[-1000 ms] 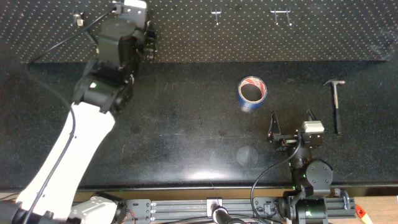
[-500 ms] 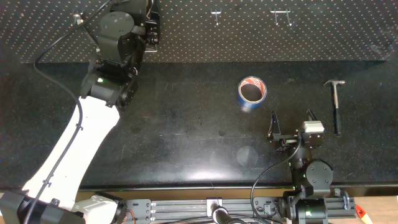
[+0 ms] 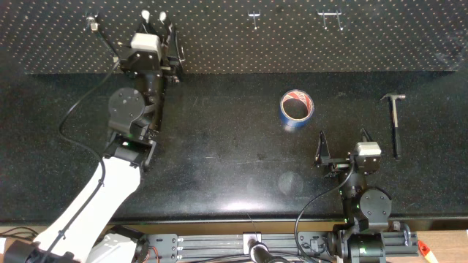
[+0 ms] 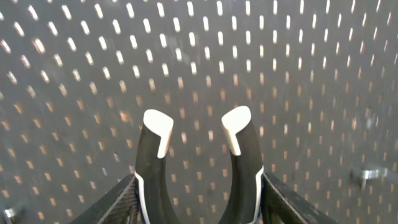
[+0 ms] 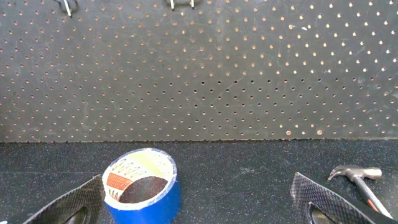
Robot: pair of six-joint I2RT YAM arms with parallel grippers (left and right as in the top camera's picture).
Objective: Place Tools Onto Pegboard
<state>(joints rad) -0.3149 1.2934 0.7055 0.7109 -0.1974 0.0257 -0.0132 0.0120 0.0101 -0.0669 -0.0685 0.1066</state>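
Observation:
My left gripper (image 3: 153,15) is up against the black pegboard (image 3: 307,36) at the back left. In the left wrist view my left gripper (image 4: 197,127) holds a tool with black handles, their white tips toward the holes. A blue tape roll (image 3: 297,108) stands on the table right of centre, and a hammer (image 3: 395,123) lies at the far right. My right gripper (image 3: 344,148) rests open near its base. From the right wrist view the tape roll (image 5: 142,185) and the hammer (image 5: 357,175) lie ahead of it.
Metal hooks (image 3: 254,17) (image 3: 330,17) stick out of the pegboard's upper middle, and another hook (image 3: 93,23) is left of my left gripper. A peg (image 4: 367,175) shows beside the left fingers. The dark table (image 3: 219,146) lies open between the arms.
The left arm has risen a little and its gripper has tipped toward the pegboard, so the white tips of the tool's handles now show. The right arm, tape roll and hammer have not moved.

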